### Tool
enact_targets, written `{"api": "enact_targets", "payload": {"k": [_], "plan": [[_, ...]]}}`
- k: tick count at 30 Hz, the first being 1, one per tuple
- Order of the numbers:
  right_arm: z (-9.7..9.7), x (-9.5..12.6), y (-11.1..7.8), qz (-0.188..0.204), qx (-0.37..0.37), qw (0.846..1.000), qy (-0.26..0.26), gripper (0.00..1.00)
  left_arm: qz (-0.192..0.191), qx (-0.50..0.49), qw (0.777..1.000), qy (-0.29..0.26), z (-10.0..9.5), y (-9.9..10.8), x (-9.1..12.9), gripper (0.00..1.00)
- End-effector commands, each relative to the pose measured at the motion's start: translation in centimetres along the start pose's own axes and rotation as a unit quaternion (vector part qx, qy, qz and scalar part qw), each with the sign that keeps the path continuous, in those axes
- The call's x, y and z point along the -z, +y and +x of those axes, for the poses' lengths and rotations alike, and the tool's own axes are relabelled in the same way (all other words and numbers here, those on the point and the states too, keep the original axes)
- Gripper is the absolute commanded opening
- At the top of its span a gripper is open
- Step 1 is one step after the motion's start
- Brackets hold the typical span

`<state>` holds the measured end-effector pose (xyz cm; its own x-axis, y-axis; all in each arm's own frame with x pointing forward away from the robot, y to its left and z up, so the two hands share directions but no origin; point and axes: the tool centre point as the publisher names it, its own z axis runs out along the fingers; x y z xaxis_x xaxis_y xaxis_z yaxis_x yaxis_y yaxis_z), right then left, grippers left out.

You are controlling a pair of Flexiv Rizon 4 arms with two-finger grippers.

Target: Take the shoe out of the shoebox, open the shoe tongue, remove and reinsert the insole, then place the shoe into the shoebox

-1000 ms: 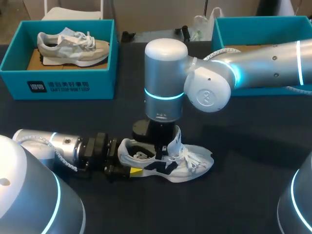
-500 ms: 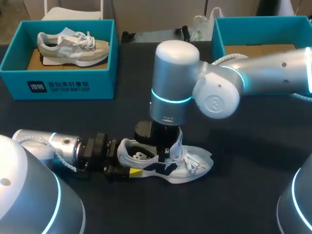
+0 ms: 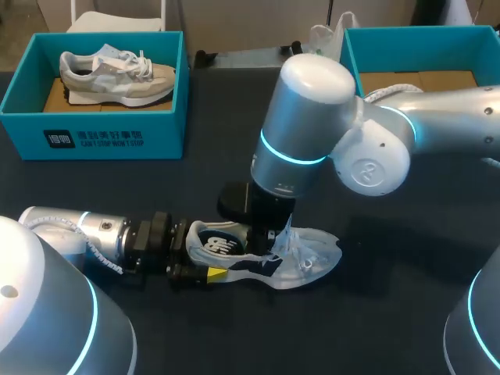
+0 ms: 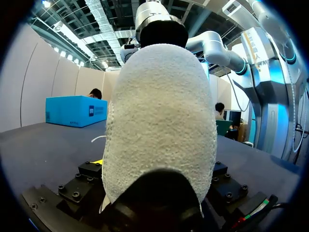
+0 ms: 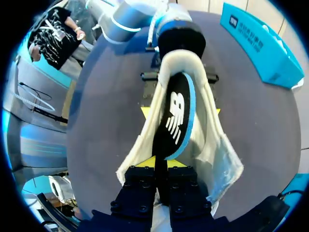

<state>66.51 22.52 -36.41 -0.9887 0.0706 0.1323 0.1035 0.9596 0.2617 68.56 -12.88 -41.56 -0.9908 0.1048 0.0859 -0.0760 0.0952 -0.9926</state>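
The right gripper (image 5: pixel 161 165) is pinching the insole (image 5: pixel 174 116), which is stretching leftward toward the left gripper (image 3: pixel 200 256), itself clamping the sneaker (image 3: pixel 312 262).

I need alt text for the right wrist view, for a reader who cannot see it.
The right gripper is shut on a black, blue-edged insole that lies tilted inside a white shoe on the dark table. Beyond it, the left gripper holds the shoe's heel.

Rough, nubbly white cloth on the heel of the shoe (image 4: pixel 161 121), insole (image 5: pixel 173 121) smooth matt black with a blue foam-like edge, tabletop (image 3: pixel 391 312) matt dark, left shoebox (image 3: pixel 101 134) of matt teal card, right arm (image 3: pixel 312 109) in satin silver shell.
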Motion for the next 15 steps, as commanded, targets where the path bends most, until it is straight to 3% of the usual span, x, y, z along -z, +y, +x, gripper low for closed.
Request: {"api": "enact_targets", "payload": {"k": [1,6,15], "plan": [[0.4,0.3,-0.5,-0.024,0.004,1.000,-0.004,0.00,0.000,0.001,1.000,-0.001,-0.3,0.0,-0.3,0.00],[0.4,0.5,-1.0,-0.060,0.015,0.998,-0.010,0.00,0.000,0.001,1.000,-0.001,-0.3,0.0,-0.3,0.00],[-0.1,1.8,-1.7,-0.083,0.017,0.996,-0.029,0.00,0.000,0.001,1.000,-0.001,-0.3,0.0,-0.3,0.00]]}}
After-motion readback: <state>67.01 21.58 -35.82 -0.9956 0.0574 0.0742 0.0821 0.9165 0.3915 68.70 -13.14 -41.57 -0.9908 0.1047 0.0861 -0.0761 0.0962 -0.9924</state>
